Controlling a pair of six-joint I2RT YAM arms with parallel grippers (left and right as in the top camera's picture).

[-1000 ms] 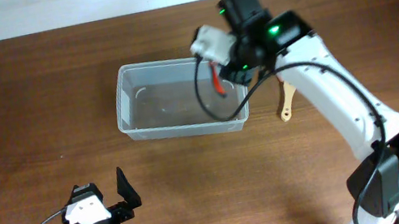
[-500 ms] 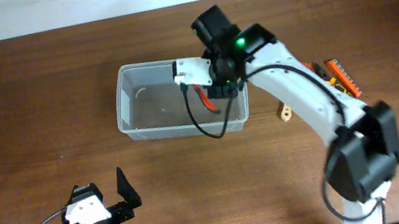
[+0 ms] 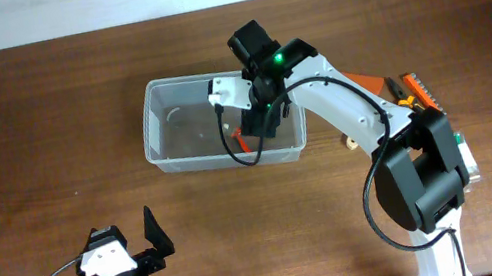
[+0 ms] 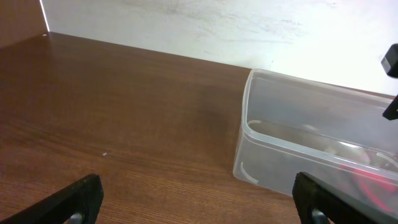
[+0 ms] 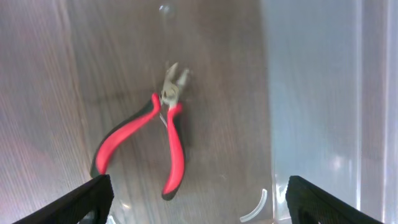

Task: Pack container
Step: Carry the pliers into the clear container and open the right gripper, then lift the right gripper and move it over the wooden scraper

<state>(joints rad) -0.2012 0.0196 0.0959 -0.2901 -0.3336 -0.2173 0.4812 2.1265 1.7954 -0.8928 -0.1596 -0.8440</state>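
Note:
The container (image 3: 153, 139) is a clear rectangular tub at the middle back of the table. It also fills the right of the left wrist view, where its near wall (image 4: 292, 168) shows. Red-handled pliers (image 5: 166, 140) lie loose on its floor, also visible in the overhead view (image 3: 241, 142). My right gripper (image 3: 260, 118) hangs over the tub's right half, open, with the pliers below and apart from its fingers (image 5: 93, 194). My left gripper (image 3: 133, 244) rests near the front left edge, open and holding nothing, its fingertips (image 4: 81, 196) wide apart.
A light wooden-handled tool (image 3: 352, 134) lies just right of the tub. An orange and black item (image 3: 418, 92) sits further right, partly behind the right arm. The white wall runs along the table's far edge.
The right gripper moved left over the tub and came down into it. It opened and let go of the red pliers, which now lie on the tub's floor. The left arm stayed still.

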